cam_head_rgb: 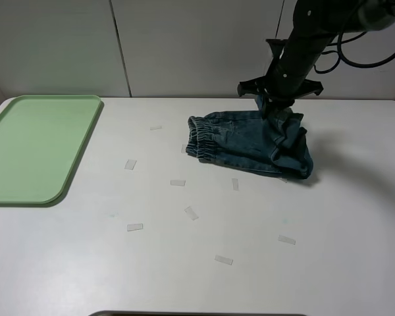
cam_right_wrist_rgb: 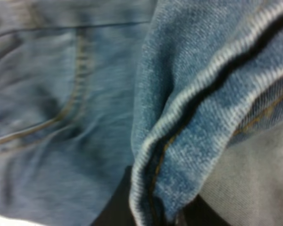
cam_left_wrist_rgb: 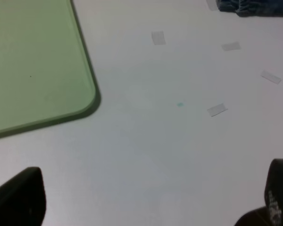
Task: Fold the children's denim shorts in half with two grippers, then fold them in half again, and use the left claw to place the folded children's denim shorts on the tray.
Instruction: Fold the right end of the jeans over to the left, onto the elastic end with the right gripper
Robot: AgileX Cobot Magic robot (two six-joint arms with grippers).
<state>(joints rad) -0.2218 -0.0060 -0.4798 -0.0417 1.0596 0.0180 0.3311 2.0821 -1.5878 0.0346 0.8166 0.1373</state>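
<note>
Denim fills the right wrist view: shorts [cam_right_wrist_rgb: 85,117] hard up against the lens, a stitched seam and a thick rolled fold in close, all blurred. Black patch [cam_right_wrist_rgb: 111,209] under that fold; can't tell what it is.

High view: my right gripper [cam_head_rgb: 277,110] is down on the far side of the shorts, right of middle, near the far edge of the surface [cam_head_rgb: 329,263]. Fabric is bunched and drawn up to the gripper there, so it's clamped on a fold of denim. Fingertips are buried in cloth, so I can't read the gap itself. Rest of the shorts lies crumpled on the surface, waistband [cam_head_rgb: 201,139] toward the left edge, heaped leg end toward the right edge.

Left gripper [cam_left_wrist_rgb: 148,200]: fingers spread wide, nothing between them, holding nothing. It hangs over bare surface just off the tray's front-right corner. Not visible in the high view.

Tray [cam_head_rgb: 26,148]: pale green, flat, along the left edge toward the far-left corner. Well apart from the shorts.

Tape bits [cam_head_rgb: 191,212]: small pale strips scattered over the middle and front of the surface, between tray and shorts. One lies just beside the front hem of the shorts.
</note>
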